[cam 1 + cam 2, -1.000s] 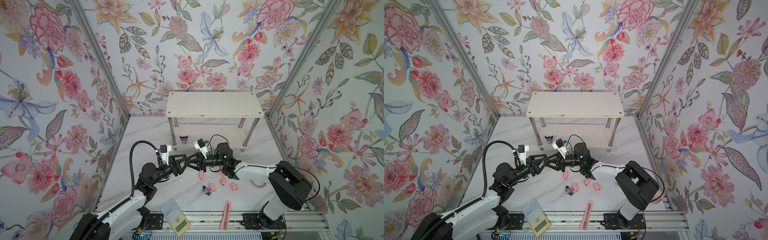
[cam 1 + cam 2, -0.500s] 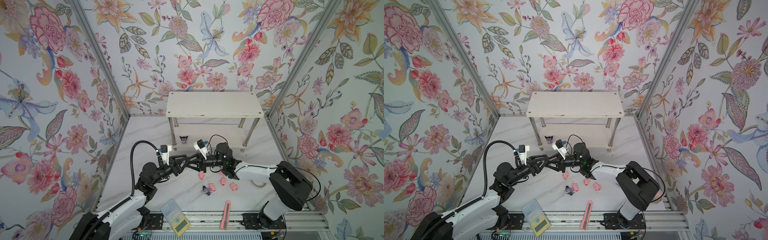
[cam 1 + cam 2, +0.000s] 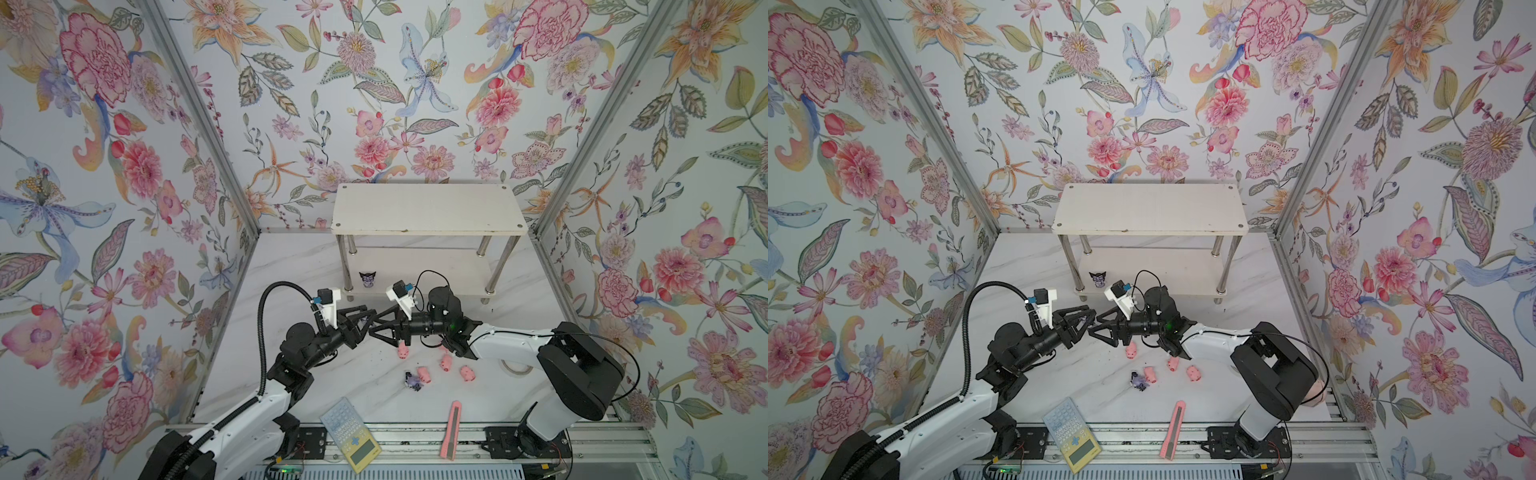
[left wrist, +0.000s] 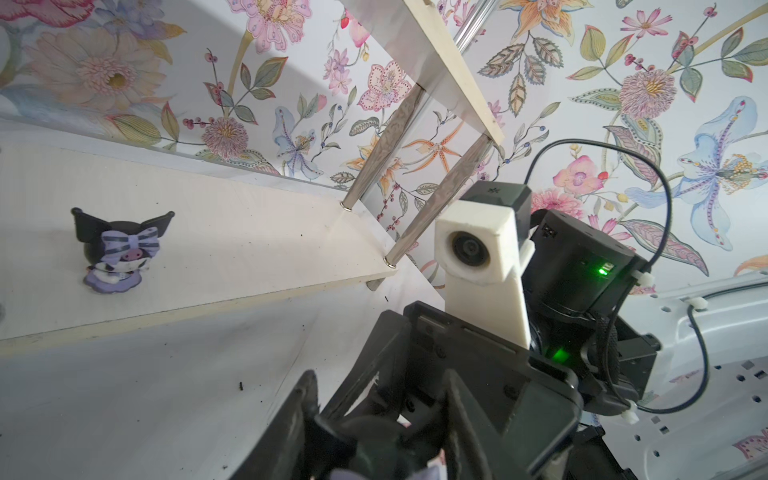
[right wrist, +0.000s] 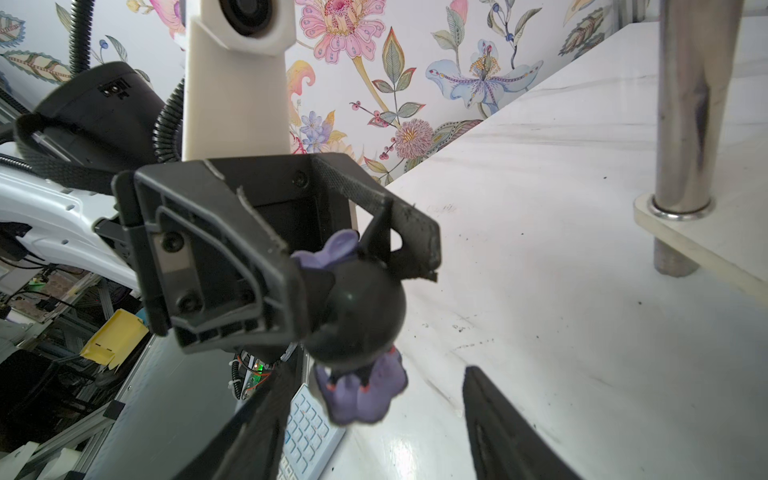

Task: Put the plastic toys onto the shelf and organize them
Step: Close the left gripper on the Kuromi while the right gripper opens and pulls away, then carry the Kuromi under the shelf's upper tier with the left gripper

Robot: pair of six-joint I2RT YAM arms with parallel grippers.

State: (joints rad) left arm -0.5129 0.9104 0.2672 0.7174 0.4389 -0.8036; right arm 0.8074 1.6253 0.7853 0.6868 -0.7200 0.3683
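In the right wrist view my left gripper is shut on the head of a black-and-purple figurine, held above the table. My right gripper faces it, open, its fingers apart from the toy's purple skirt. In both top views the two grippers meet tip to tip, the left gripper against the right gripper, in front of the shelf. A second figurine stands on the shelf's lower board. Several pink pigs and a lying figurine are on the table.
A pale blue-and-yellow calculator and a pink utility knife lie at the table's front edge. The shelf's chrome legs stand close behind the grippers. Flowered walls close in three sides.
My right gripper's jaws have spread away from the figurine, and the left gripper has closed on it. Both arms have hardly moved.
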